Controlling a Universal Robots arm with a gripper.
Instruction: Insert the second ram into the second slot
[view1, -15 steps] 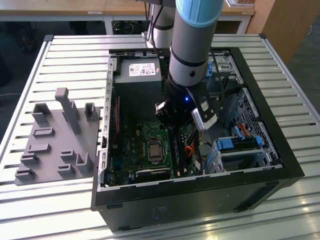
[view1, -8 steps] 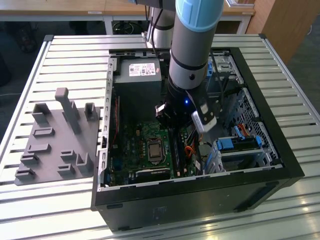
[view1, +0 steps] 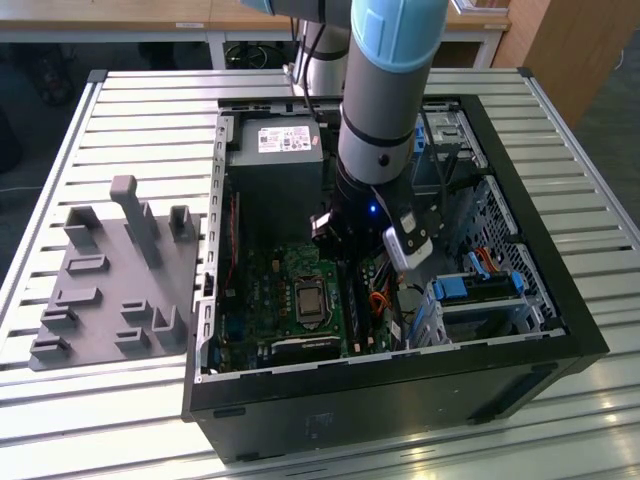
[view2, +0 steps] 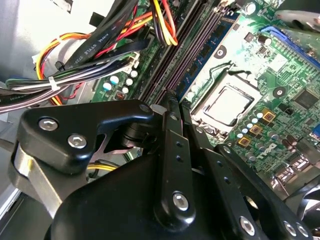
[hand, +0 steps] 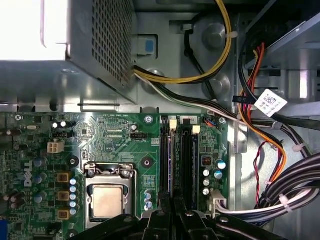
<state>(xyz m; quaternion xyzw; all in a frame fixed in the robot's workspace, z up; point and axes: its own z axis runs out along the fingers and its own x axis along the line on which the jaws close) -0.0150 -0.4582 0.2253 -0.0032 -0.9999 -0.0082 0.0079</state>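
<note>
The arm (view1: 385, 100) is reaching straight down from above into the open computer case (view1: 400, 400), which is lying on its side on a slatted metal table (view1: 150, 130). Its light-blue and grey upper section is standing nearly upright, and the wrist is sitting low inside the case, over the part of the green board towards the exterior view's right.

In both wrist views the claw (hand: 172, 207) (view2: 172, 102) is hovering low over the memory slots (hand: 186, 165). Its two black fingers (view2: 167, 150) are drawn together, and the stick (hand: 172, 165), a thin bluish strip seen edge-on, is close by their tips, not held between them. It is lying in line with the slots, beside an empty black one; whether it is fully seated I cannot tell.

The processor socket (hand: 107, 200) is sitting just beside the slots on the board. A bundle of coloured cables (hand: 280, 200) is hanging on the slots' other side. The metal power supply (view1: 275, 150) is filling the far corner of the case towards the exterior view's left. On the table, right beside the case on the exterior view's left, a grey tray (view1: 110, 290) is resting.
</note>
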